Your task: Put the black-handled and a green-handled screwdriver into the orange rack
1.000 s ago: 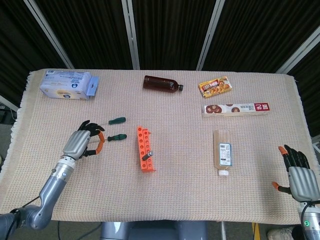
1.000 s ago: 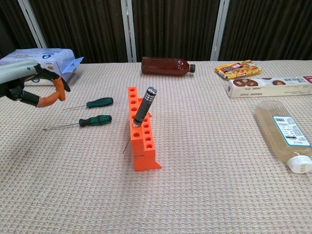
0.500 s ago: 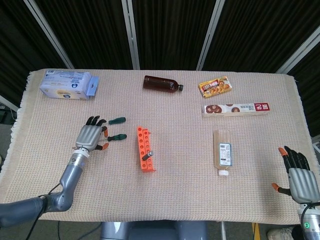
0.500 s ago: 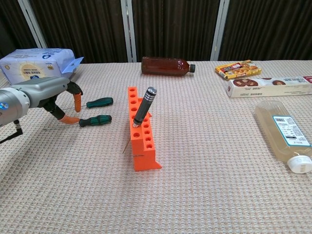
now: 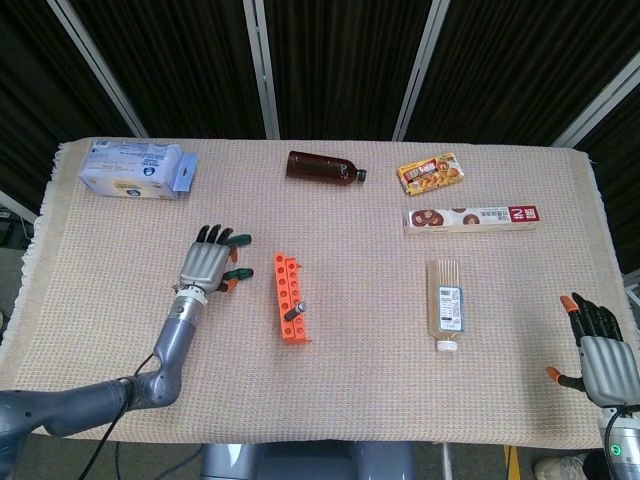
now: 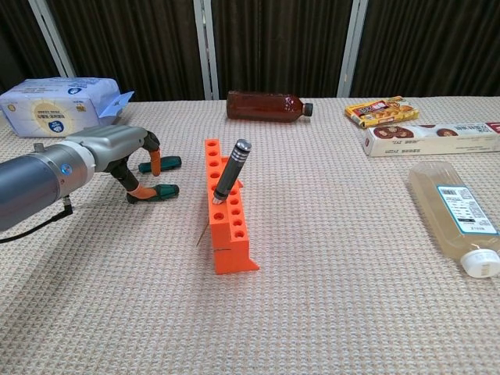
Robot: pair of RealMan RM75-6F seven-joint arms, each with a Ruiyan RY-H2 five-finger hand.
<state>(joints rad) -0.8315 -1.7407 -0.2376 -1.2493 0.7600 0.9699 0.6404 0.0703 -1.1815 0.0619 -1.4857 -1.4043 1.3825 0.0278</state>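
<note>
Half done: the black-handled screwdriver [image 6: 231,172] leans in the orange plastic rack [image 6: 226,215], while the left hand [image 6: 125,152] curls its fingers [image 6: 155,162] over two green-handled screwdrivers [image 6: 160,192] on the worktop, seemingly not yet gripping. The right hand [image 5: 598,350] waits, fingers apart.

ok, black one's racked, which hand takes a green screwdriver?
Left. The left hand is already over the two green-handled screwdrivers; the right hand idles open at the table's far right edge.

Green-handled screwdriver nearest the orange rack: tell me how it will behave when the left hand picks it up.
The near green-handled screwdriver looks rigid, with a thin metal shaft, so it should lift without flexing. Its rounded handle lies flat on the woven beige tablecloth, so a nudge from the left hand would probably roll it. The small handle suggests it is light and may pivot in a pinch.
</note>
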